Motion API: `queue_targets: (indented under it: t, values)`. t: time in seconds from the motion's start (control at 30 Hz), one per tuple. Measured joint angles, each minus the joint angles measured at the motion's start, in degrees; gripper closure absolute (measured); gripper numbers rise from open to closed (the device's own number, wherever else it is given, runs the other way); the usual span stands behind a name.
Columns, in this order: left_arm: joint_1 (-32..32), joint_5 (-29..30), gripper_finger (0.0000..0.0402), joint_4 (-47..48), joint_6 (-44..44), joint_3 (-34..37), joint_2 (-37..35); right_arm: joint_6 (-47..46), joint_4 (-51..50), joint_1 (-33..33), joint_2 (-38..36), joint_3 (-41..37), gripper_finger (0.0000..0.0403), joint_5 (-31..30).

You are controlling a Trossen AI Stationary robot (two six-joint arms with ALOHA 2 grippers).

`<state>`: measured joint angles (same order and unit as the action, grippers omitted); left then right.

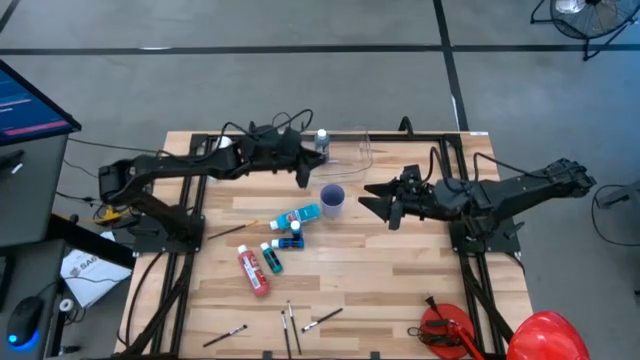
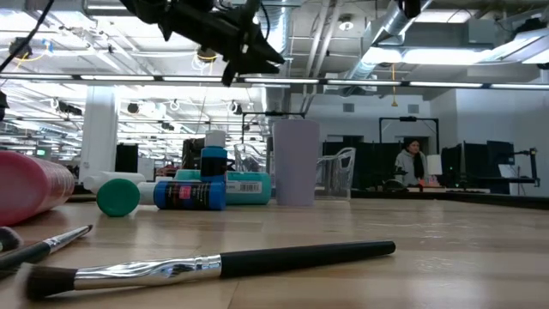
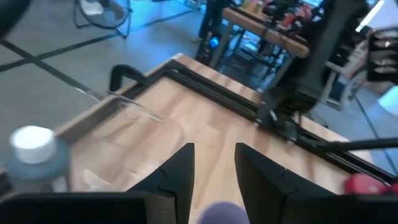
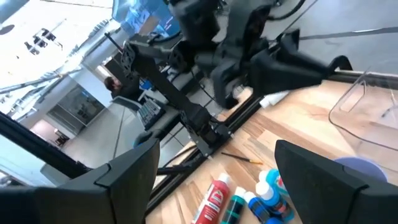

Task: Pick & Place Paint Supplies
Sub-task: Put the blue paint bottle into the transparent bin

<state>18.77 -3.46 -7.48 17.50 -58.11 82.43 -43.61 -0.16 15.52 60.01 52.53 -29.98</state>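
Note:
Several paint bottles lie mid-table: a red tube (image 1: 252, 271), a teal one (image 1: 272, 258) and blue ones (image 1: 299, 215). A light blue bottle with a white cap (image 1: 322, 140) stands upright in the clear tub (image 1: 352, 150) at the far edge. Thin brushes (image 1: 292, 324) lie near the front edge, and another (image 1: 229, 231) lies left of the bottles. My left gripper (image 1: 305, 178) hangs above the table between that bottle and the purple cup (image 1: 333, 198), open by a small gap (image 3: 214, 149) with nothing in it. My right gripper (image 1: 368, 197) hovers right of the cup, open wide (image 4: 217, 144) and empty.
The purple cup stands between the two grippers. A red tool (image 1: 445, 328) and a red helmet (image 1: 548, 335) sit at the front right corner. Black frame rails (image 1: 185, 230) run along the table's left and right sides. Bare wood (image 1: 400, 270) lies front of the right gripper.

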Motion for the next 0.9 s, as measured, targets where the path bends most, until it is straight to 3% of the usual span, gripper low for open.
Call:
queue_targets:
  t: [0.27, 0.57, 0.73, 0.9]
  values:
    - [-6.01, -2.29, 0.0294, 4.01, 2.37, 0.02, -0.78, -0.61, 3.06, 0.51, -0.02, -0.02, 0.0092, 0.10]
    - [-10.27, -7.54, 0.0294, 10.67, 2.34, -0.05, -2.87, -14.87, -0.52, 2.26, 0.46, -0.02, 0.0099, -2.33]
    - [-10.76, -7.14, 0.0294, 18.53, 0.94, 0.02, -5.43, -22.80, -2.71, 3.93, 2.53, -0.04, 0.0147, -5.84]
    - [-10.76, -3.83, 0.0294, 23.15, 0.89, 0.20, -6.95, -30.18, -2.56, 5.51, 5.91, 0.00, 0.0246, -5.91]
